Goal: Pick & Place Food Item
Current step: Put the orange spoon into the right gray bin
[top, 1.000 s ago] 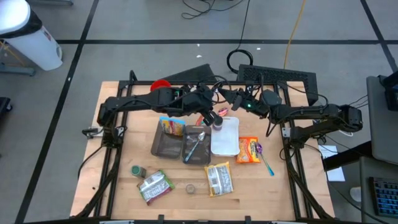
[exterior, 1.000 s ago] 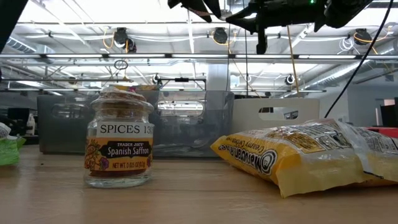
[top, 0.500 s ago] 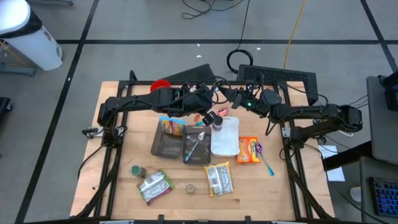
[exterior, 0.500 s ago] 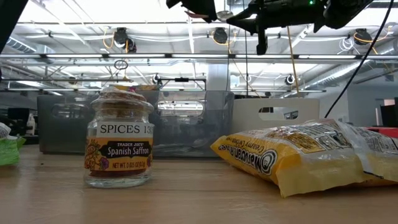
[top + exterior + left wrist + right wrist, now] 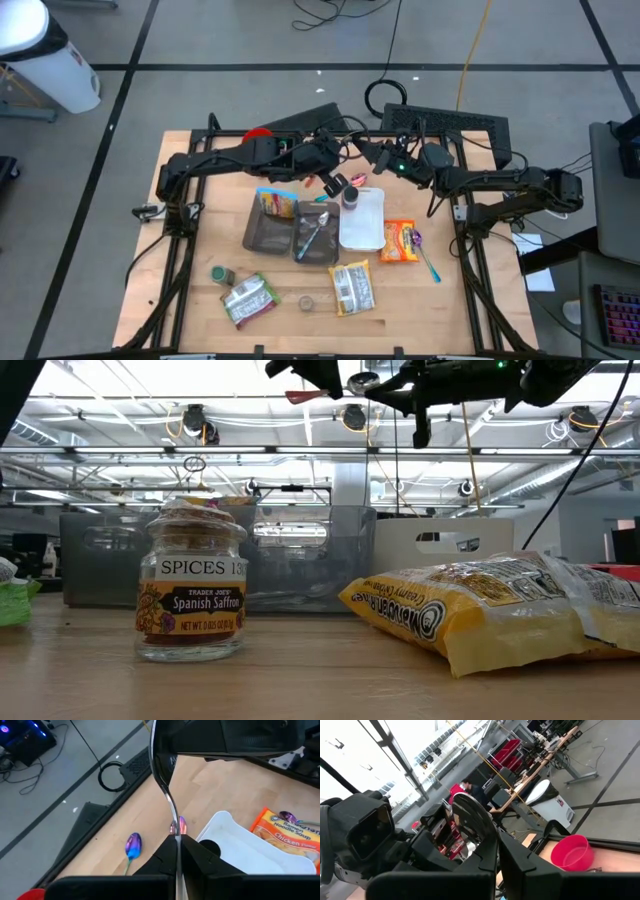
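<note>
Grippers meeting above white tray (image 5: 362,222), both clamped on one metal spoon (image 5: 169,805).
Left gripper (image 5: 178,851) grips the handle; right gripper (image 5: 496,851) pinches the bowl end.

The white tray (image 5: 362,220) is lying between the dark bin (image 5: 272,232) and the noodle packet (image 5: 400,241) — the spice jar (image 5: 191,584) is standing left of the yellow bag (image 5: 480,605).

pale wooden table (image 5: 190,300), smooth with a matt grain. glossy polished metal spoon (image 5: 164,775), mirror-bright along its stem. another spoon (image 5: 132,845) has an iridescent purple-blue sheen. clear glass spice jar (image 5: 191,592) with a printed paper label. shiny crinkled plastic packet (image 5: 480,610) in yellow. white tray (image 5: 362,222) looks smooth matt plastic. dark translucent plastic bin (image 5: 268,232).
</note>
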